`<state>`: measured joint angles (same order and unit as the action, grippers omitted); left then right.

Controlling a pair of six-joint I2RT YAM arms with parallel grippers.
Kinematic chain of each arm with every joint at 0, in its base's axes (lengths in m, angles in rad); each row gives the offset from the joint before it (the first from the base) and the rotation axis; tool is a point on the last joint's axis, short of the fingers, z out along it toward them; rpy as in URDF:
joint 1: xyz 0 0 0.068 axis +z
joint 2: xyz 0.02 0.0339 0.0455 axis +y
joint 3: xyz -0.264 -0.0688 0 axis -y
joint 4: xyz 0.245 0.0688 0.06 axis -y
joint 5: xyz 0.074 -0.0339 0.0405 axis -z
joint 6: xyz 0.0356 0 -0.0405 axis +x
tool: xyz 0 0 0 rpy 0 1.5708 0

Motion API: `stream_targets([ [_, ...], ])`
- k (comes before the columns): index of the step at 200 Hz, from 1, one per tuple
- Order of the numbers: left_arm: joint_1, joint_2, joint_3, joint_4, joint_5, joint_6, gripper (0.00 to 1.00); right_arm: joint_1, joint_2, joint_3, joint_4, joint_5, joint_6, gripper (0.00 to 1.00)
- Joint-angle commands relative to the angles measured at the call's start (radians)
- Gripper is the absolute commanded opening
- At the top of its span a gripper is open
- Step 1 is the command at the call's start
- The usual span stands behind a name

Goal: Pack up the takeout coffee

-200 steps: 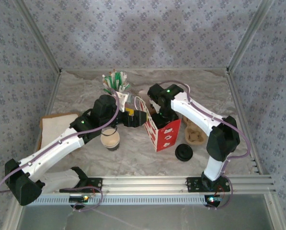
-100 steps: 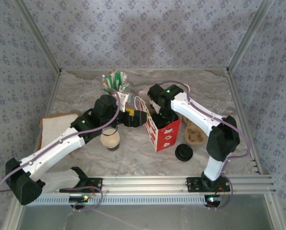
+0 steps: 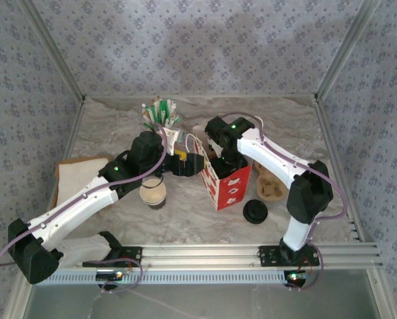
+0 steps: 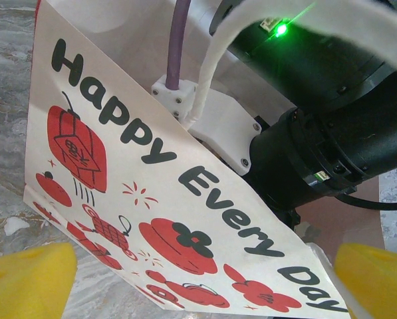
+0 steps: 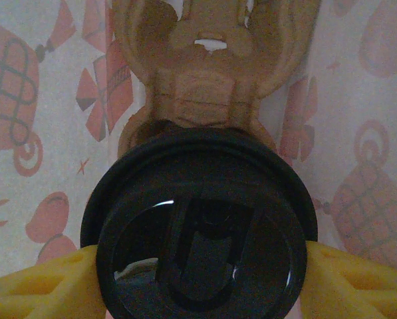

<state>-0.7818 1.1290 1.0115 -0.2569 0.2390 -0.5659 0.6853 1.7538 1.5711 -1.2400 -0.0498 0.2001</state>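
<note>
The right gripper reaches down into the mouth of the red-and-white paper bag, its yellow pads clamped on either side of a black-lidded cup. The cup hangs directly over a moulded pulp carrier on the bag floor, and I judge the hold is meant to seat the cup in one of its wells. The left gripper is spread wide and grasps nothing. Its pads flank the bag's printed "Happy Every Day" face at the bag's 9 o'clock, probably so the light bag will not tip or slide while it is loaded. The paper coffee cup, cream inside with a dark wall, stands upright and unlidded on the table at the bag's 8 o'clock, under the left forearm and not yet packed. A loose black lid lies at the bag's 4 o'clock, a second pulp carrier at 3 o'clock and a cup of sticks at 11 o'clock. The table is covered with a crinkled marble-patterned sheet. Grey floral-print walls in an aluminium frame enclose it on three sides.
</note>
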Motion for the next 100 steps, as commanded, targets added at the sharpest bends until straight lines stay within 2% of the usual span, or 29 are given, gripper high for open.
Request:
stream_targets([
  [1,-0.009,0.006,0.03,0.029,0.008,0.01,0.99,-0.001,0.029,-0.036,-0.007,-0.018,-0.024,0.67],
  [100,-0.008,-0.003,0.022,0.031,0.003,0.009,1.0,0.002,0.042,-0.126,0.065,-0.014,-0.021,0.68],
])
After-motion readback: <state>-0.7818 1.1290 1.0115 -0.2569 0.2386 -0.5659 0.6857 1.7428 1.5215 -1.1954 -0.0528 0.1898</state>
